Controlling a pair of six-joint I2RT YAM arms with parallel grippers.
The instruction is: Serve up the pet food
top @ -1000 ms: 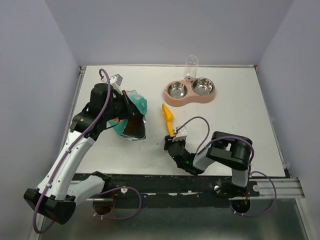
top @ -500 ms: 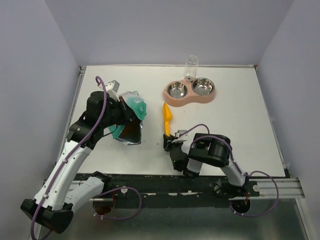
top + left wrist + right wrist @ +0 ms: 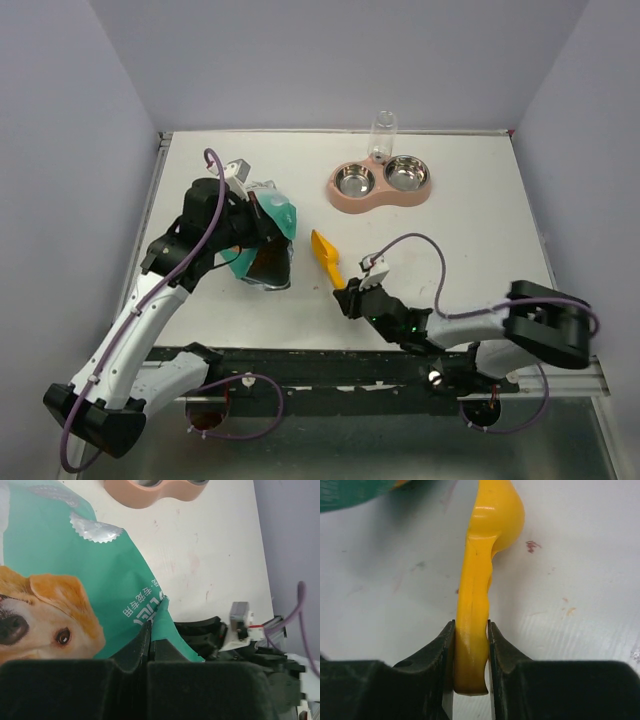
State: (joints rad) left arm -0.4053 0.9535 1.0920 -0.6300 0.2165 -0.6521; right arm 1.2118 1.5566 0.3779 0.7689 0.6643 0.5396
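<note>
Spillage across the white surface (image 3: 455,250) is the main risk, and several things here could cause it. The teal bag (image 3: 278,214) sits toward the left edge, tipped so that its open mouth faces the near edge. It is held up only by the left gripper (image 3: 150,642), which is clenched on a thin fold of the bag's rim. If that fold slips or creases, the bag could sag, closing its mouth or dumping its contents. The pink feeder (image 3: 380,201) stands near the far edge, well apart from the bag, so any loaded carry has to cross open ground, and a tilt on the way would scatter pieces. The right gripper (image 3: 471,641) grasps the orange scoop (image 3: 481,575) at the very tail of its handle, with the cup held clear of the surface. A hold that far back gives the cup leverage to twist between the jaws once it is weighted or pushed against the bag wall. The pet food (image 3: 267,262) seems to be the brown mass inside the bag's mouth, with none yet in the scoop or the feeder. Loose pellets that small will roll off at the slightest tip.
</note>
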